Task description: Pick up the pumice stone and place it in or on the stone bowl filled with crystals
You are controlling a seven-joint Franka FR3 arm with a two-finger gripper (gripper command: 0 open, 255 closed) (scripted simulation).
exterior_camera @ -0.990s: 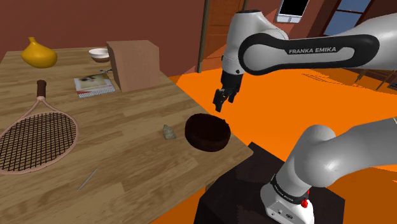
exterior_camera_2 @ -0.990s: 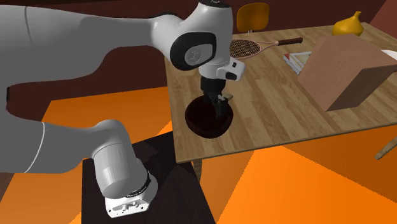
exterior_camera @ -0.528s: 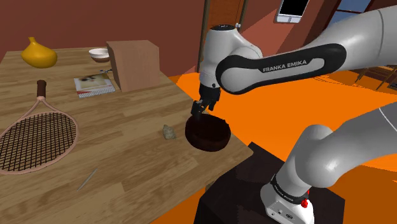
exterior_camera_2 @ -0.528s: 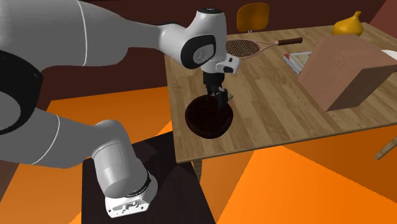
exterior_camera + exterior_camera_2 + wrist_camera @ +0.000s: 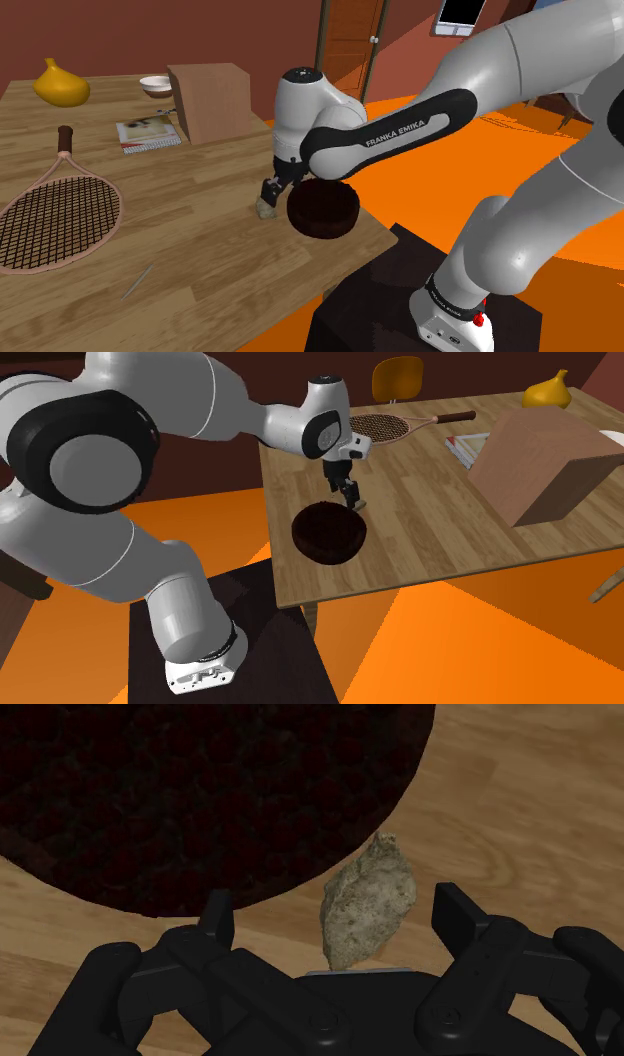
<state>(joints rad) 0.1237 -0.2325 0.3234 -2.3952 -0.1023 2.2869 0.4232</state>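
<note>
The dark stone bowl (image 5: 322, 224) sits on the wooden counter (image 5: 200, 250), close to the counter edge by the stand (image 5: 400, 300). The wrist view looks into it: its fill (image 5: 200, 794) is a lumpy, blackish-red mass spread across the whole inside (single crystals are hard to tell apart). In the shoulder view a small white bowl (image 5: 156, 85) stands far off at the counter's eleven o'clock, just beside a brown box (image 5: 210, 100); what it holds cannot be told.

The pumice stone (image 5: 367, 902) is a pale, rough, grey-beige lump. It lies on the counter outside the dark bowl, just beside its rim, at the bowl's nine o'clock in the shoulder view. It is longer than wide. Its long axis runs from the palm of the pincer (image 5: 335, 912) toward the bowl, crosswise to the line between the two fingers, and its narrower end points at the rim.

The pincer is open. Its black fingers (image 5: 458, 912) stand apart with the stone between them, and neither touches it (the stone sits nearer one finger than the other). In the second exterior view the pincer hangs low at the bowl's one o'clock.

A tennis racket (image 5: 60, 205) lies at the counter's nine o'clock in the shoulder view, well apart from the stone.
</note>
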